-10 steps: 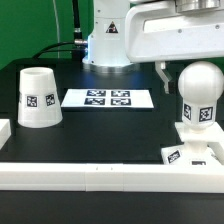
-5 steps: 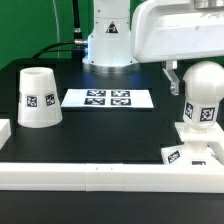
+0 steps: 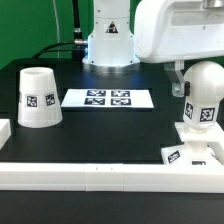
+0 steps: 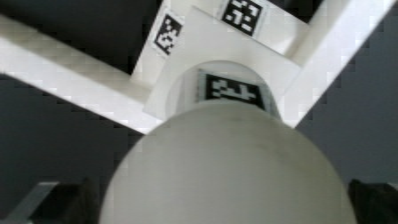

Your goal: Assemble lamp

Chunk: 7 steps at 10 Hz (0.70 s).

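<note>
The round-headed bulb point(image 3: 202, 95) stands upright on the flat square base point(image 3: 193, 152) at the exterior view's right. My gripper point(image 3: 192, 85) hangs around the bulb's head. One dark finger point(image 3: 177, 82) shows just beside the head; the other is hidden behind it. In the wrist view the bulb point(image 4: 222, 150) fills the space between the two fingers point(image 4: 48, 203), with a thin dark gap on each side, so the gripper point(image 4: 206, 205) is open. The base point(image 4: 205, 35) with its tags lies beyond it. The tapered shade point(image 3: 38, 97) stands mouth-down at the exterior view's left.
The marker board point(image 3: 107, 98) lies flat at the middle back. A long white rail point(image 3: 100, 176) runs along the front, with a short piece point(image 3: 5, 131) at the left. The arm's white pedestal point(image 3: 108, 45) stands behind the board.
My gripper has moved toward the exterior view's right and a little down, closing in around the bulb's head. The bulb has shifted slightly to the right; the base and shade have not moved.
</note>
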Motion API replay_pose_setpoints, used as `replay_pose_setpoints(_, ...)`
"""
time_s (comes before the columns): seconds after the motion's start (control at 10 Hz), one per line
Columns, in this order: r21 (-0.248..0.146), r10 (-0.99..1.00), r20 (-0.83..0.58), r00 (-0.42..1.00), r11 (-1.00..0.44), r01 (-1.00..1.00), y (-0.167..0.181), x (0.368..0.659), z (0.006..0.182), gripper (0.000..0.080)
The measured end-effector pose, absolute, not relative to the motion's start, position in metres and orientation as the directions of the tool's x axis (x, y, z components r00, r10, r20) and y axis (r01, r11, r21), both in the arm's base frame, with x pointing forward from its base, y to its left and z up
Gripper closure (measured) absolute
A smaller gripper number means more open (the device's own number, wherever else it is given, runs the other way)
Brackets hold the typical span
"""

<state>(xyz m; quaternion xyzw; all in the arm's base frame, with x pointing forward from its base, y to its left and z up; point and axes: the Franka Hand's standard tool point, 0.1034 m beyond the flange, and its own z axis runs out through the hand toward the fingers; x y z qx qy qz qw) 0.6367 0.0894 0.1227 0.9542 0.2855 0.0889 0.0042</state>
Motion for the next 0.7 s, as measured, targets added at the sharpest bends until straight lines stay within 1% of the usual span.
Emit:
replay_pose_setpoints(0.1, 0.077, 0.61, 0.158, 0.776, -0.791, 0.607, 0.0886, 0.6368, 0.1227, 0.0101)
replay_pose_setpoints(0.3, 0.124, 0.724, 0.133, 0.677, -0.69, 0.713, 0.0911, 0.6378, 0.1237, 0.0101)
replay_pose_setpoints(0.4, 0.149, 0.811, 0.102, 0.576, -0.585, 0.797, 0.0895, 0.6379, 0.1239, 0.0101)
replay_pose_setpoints(0.5, 0.165, 0.873, 0.076, 0.482, -0.488, 0.857, 0.088, 0.6384, 0.1242, 0.0101)
replay_pose_setpoints(0.7, 0.173, 0.937, 0.036, 0.348, -0.348, 0.921, 0.087, 0.6369, 0.121, 0.0101)
